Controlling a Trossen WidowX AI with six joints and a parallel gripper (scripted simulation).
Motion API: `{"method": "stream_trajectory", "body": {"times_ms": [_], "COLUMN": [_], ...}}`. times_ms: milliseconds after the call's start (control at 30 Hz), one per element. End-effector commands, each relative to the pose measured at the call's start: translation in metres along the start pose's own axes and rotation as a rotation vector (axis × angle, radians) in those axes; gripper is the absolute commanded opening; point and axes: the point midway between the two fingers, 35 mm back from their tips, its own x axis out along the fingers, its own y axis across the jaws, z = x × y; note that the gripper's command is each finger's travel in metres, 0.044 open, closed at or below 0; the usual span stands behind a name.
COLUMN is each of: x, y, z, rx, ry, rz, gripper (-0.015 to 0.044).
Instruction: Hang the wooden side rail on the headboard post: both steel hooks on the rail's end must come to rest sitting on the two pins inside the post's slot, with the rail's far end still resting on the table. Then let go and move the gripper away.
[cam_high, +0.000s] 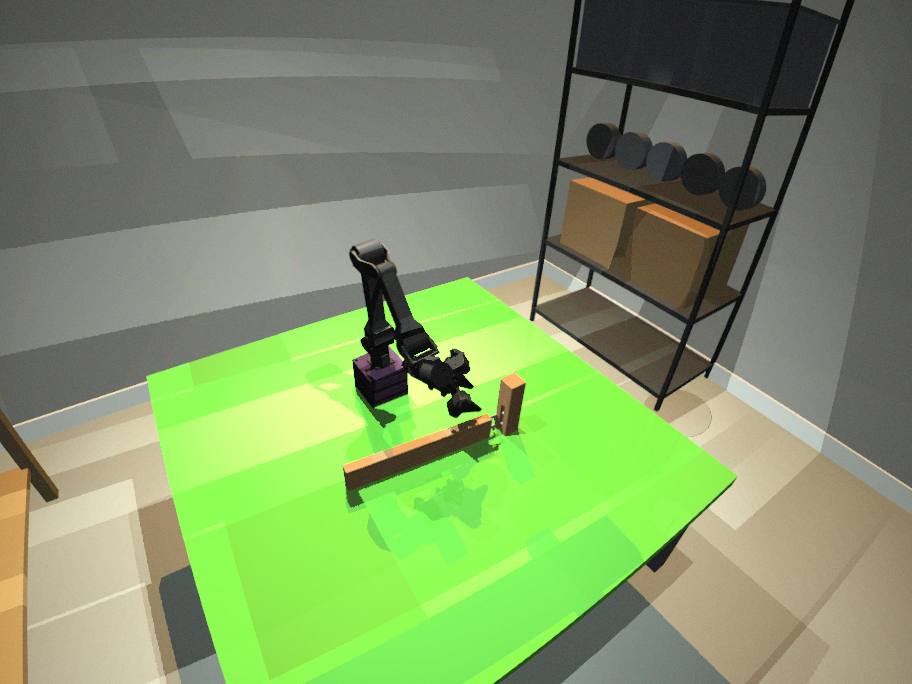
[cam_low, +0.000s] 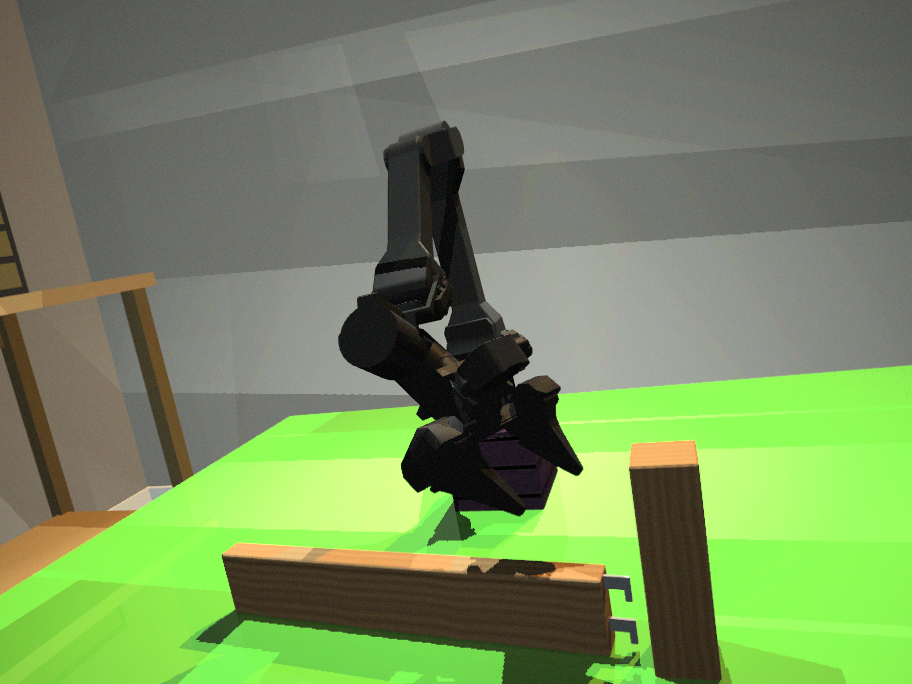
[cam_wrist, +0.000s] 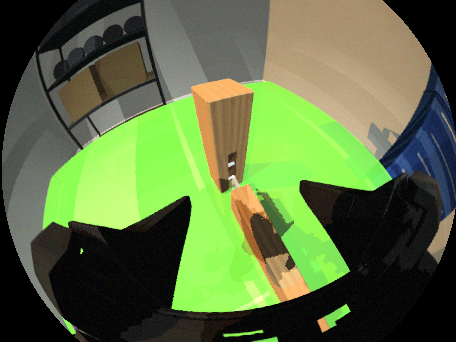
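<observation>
The wooden side rail (cam_high: 416, 452) (cam_low: 412, 592) (cam_wrist: 247, 200) lies along the table on its narrow edge. Two steel hooks, the upper one (cam_low: 617, 580) and the lower one (cam_low: 624, 625), stick out of its end towards the post and point down. In the exterior view a small gap shows between them and the upright headboard post (cam_high: 513, 404) (cam_low: 674, 566) (cam_wrist: 229, 125). In the wrist view the post's dark slot (cam_wrist: 232, 158) faces the rail, with a pale pin in it. My gripper (cam_high: 475, 397) (cam_low: 551, 491) (cam_wrist: 247, 194) is open and empty, tilted, above the rail near its hook end.
The green table (cam_high: 309, 574) (cam_low: 810, 515) (cam_wrist: 110, 190) carries the arm's purple base block (cam_high: 380, 380) (cam_low: 515, 471) behind the rail. A black shelf rack (cam_high: 615, 261) (cam_wrist: 102, 92) with boxes and discs stands beyond the table.
</observation>
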Motion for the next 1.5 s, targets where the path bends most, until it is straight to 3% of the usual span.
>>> {"method": "stream_trajectory", "body": {"times_ms": [0,167,633,967,1233,1333,1467], "x": [0.000,0.000,0.003,-0.007,-0.023,-0.028,-0.029], "y": [0.000,-0.002,-0.020,-0.028,-0.034,-0.036,-0.036], "z": [0.001,0.001,-0.008,-0.011,-0.008,-0.006,-0.006], "rx": [-0.007,0.052,1.222,1.970,2.463,2.581,2.589], "ry": [-0.007,0.010,0.331,0.438,0.332,0.253,0.247], "rz": [0.001,0.001,-0.191,-0.596,-1.068,-1.223,-1.234], "gripper": [0.0440,0.0440,0.0440,0.0440,0.0440,0.0440,0.0440]}}
